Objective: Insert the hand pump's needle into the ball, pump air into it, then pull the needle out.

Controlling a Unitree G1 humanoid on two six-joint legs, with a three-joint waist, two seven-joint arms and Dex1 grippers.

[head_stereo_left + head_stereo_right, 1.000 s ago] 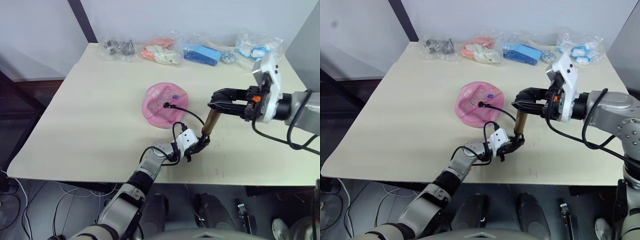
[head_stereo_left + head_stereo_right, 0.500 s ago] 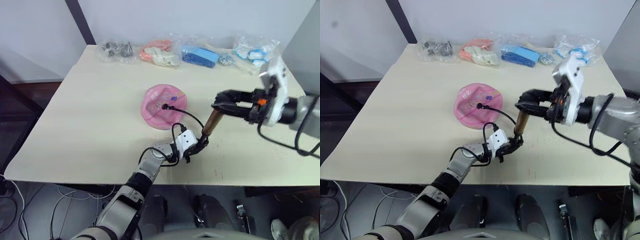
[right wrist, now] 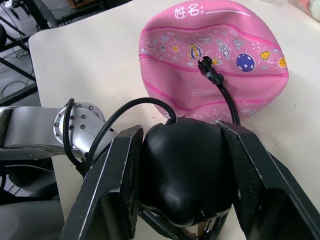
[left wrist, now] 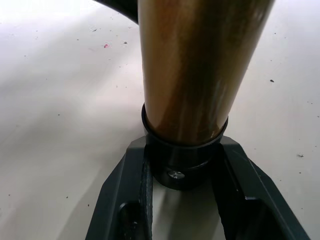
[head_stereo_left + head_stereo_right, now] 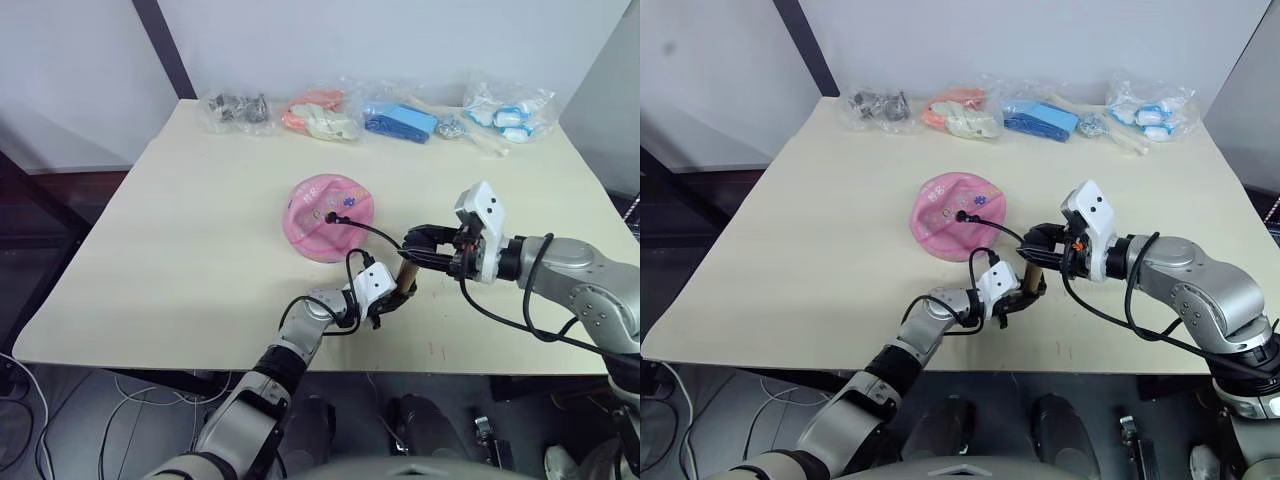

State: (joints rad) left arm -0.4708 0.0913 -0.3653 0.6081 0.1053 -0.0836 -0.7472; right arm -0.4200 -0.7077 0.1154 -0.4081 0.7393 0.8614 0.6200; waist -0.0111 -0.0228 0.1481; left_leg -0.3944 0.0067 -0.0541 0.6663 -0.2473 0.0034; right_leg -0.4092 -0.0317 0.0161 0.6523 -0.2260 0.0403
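The pump (image 5: 404, 276) was held near upright — base clamped by the left claw (image 5: 390, 296), handle gripped by the right claw (image 5: 420, 246) — its needle (image 3: 205, 65) set in the ball (image 5: 328, 214).

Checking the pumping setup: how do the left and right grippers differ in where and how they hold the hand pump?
The left gripper clamps the black bottom cap of the hand pump down at the table; the right gripper closes on the black handle at its top. Left comes from the near edge, right from the side. Both are shut on it.
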